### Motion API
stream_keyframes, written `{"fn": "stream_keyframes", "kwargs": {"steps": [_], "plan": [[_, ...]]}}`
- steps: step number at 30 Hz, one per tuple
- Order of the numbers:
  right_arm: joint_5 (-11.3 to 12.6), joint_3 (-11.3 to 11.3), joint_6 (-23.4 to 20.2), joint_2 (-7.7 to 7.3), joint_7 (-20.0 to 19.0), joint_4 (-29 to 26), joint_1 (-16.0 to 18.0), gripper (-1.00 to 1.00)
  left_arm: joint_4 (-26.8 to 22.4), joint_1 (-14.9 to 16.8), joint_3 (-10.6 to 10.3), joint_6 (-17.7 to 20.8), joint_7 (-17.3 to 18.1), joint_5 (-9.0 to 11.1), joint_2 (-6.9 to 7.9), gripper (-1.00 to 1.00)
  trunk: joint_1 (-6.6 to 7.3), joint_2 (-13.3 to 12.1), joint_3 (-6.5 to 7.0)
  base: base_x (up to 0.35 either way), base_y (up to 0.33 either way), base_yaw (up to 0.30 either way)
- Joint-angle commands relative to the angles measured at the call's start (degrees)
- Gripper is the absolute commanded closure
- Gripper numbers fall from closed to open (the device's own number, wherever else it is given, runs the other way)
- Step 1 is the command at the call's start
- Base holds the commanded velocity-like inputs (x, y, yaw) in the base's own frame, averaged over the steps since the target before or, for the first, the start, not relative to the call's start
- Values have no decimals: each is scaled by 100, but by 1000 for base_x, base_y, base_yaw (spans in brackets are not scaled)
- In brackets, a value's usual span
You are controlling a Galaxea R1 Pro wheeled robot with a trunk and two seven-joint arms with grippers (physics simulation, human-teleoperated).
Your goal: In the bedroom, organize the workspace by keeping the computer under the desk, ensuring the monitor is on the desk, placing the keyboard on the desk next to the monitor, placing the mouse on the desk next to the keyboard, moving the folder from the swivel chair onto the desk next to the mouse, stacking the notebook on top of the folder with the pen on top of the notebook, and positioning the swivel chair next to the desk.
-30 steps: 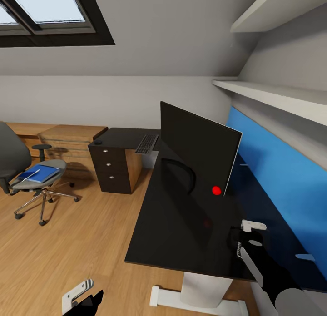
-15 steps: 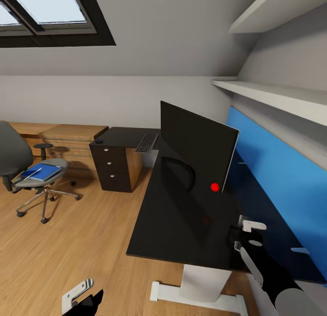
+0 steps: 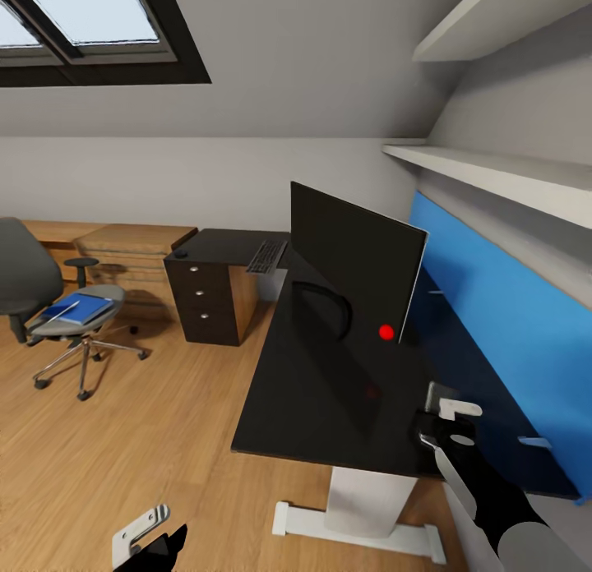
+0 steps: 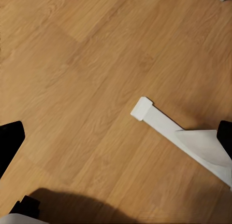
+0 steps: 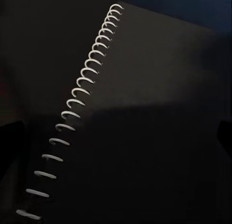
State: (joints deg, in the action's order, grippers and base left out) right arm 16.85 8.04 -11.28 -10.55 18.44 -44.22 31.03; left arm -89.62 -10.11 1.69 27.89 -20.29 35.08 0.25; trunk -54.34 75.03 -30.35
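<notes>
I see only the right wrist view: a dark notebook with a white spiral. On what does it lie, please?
Observer: In the head view the right gripper hovers over the near end of the black desk, beside the blue wall panel. The notebook seems to lie on the desk there.
Operator: Where is the folder?
Observer: The blue folder is on the seat of the swivel chair, away from the desk, with the pen on it.
Operator: And the keyboard?
Observer: The keyboard lies on the black top above the drawers, to the left of the monitor.
</notes>
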Motion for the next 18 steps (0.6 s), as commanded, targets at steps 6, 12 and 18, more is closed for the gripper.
{"fn": "stream_keyframes", "kwargs": {"steps": [6,12,18], "plan": [[73,40,-61,-9,45,335,-1,-100,-11,1,-2,15,-45,60,2,-100,1,3,-6,-225,0,0],[73,41,-59,-9,45,335,-1,-100,-11,1,-2,15,-45,67,2,-100,1,3,-6,-69,0,0],[72,48,-58,-9,45,335,-1,-100,-11,1,-2,15,-45,69,2,-100,1,3,-6,-24,0,0]]}}
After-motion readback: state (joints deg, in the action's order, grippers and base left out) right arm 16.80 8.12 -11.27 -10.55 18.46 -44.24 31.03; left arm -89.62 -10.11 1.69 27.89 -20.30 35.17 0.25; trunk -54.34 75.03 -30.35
